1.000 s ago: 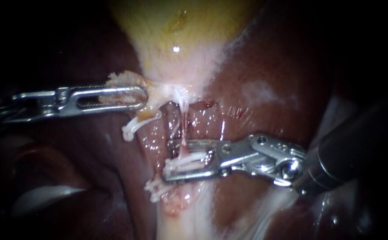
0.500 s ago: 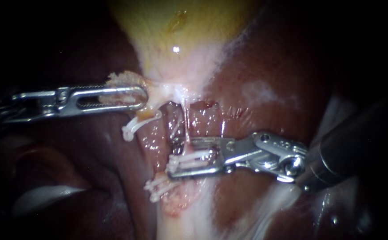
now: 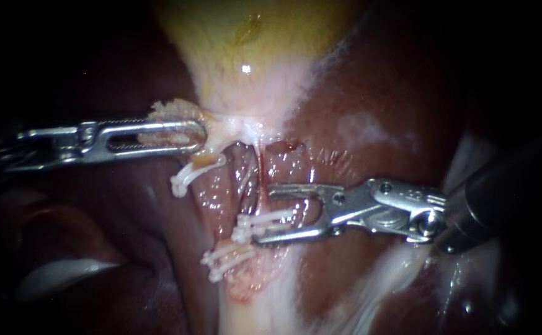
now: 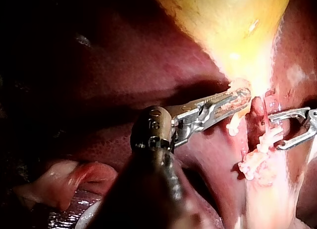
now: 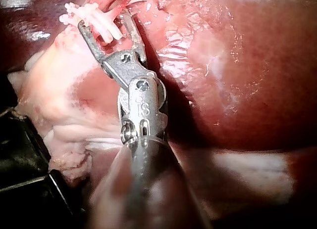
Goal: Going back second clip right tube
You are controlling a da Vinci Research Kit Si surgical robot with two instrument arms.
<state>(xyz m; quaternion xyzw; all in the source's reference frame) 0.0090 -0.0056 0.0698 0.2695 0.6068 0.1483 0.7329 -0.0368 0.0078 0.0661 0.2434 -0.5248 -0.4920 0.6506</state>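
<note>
The right tube (image 3: 261, 177) drops from the neck of the gallbladder (image 3: 252, 56). At the tube's lower end a white upper clip (image 3: 276, 216) lies across it. The jaws of the right instrument (image 3: 263, 215) are spread, with that clip between them. Below the tube's end sits a lower clip (image 3: 221, 259). Beside the tube's top, the left instrument (image 3: 190, 131) has its jaws pinched on gallbladder tissue.

Both the left instrument (image 3: 198, 135) and the right instrument (image 3: 265, 214) end in bright silver metal, the left one with a long slot, and have round screws at the hinge; behind comes a dark, smooth shaft.
</note>
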